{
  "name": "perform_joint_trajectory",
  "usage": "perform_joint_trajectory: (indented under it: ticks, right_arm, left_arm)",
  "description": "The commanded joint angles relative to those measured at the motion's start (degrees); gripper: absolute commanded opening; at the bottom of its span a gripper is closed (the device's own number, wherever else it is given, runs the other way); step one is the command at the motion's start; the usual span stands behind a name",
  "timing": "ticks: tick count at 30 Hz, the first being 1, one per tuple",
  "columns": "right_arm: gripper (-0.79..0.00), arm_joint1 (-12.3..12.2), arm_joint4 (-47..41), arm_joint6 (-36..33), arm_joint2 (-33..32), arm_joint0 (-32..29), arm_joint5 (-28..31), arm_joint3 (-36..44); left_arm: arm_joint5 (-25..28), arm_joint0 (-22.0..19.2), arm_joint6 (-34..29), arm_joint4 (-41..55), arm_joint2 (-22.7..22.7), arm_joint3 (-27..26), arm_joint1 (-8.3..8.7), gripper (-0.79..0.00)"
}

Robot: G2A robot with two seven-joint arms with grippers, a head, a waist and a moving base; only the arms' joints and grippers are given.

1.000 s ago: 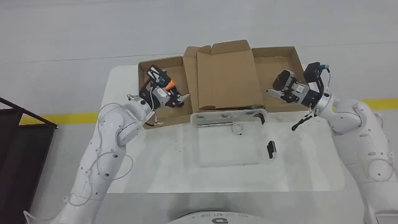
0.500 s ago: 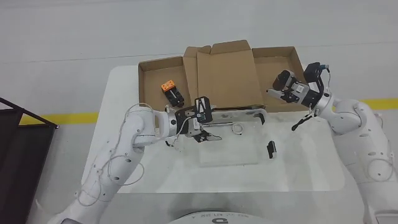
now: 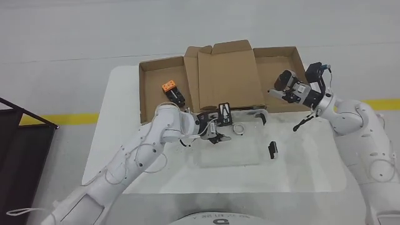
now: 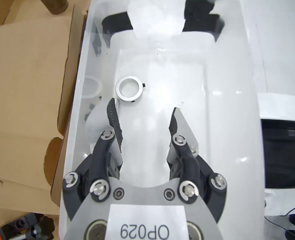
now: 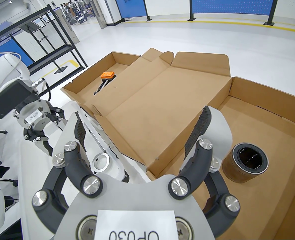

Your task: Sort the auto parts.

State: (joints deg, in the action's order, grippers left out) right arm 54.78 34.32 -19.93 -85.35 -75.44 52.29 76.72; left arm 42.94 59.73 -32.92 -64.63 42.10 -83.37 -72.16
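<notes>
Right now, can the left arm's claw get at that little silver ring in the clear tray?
Probably yes. The left gripper hangs open over the clear tray, and the silver ring lies bare just ahead, slightly to one side of the gap. Nothing stands between them.

ring point(image 4: 129, 88): shiny metal | tray point(image 4: 187, 81): clear glossy plastic | box point(image 4: 25, 76): matt cardboard

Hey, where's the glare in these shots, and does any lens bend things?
Left wrist view: glare washes over the far end of the clear tray, though the metal ring reads plainly. Right wrist view: the wide lens bends the box edges and the yellow floor line. Top view: even light; the tray nearly melts into the white table.
</notes>
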Motion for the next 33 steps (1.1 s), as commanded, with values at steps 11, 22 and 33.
perform_joint_trajectory:
  ticks: [11, 22, 33]
  right_arm:
    - [0.0, 0.0, 0.0, 0.0, 0.0, 0.0, 0.14, 0.0]
    - [0.0, 0.0, 0.0, 0.0, 0.0, 0.0, 0.14, 0.0]
    - [0.0, 0.0, 0.0, 0.0, 0.0, 0.0, 0.14, 0.0]
  left_arm:
    - [-8.54, -1.62, 3.12, -6.89, -5.26, 7.17, -2.1, -0.336]
    - [-3.26, -3.57, 2.13, -1.65, -5.6, 9.23, -2.9, -0.363]
    - [-4.69, -3.21, 2.09, -4.35, -5.19, 9.44, -2.67, -0.419]
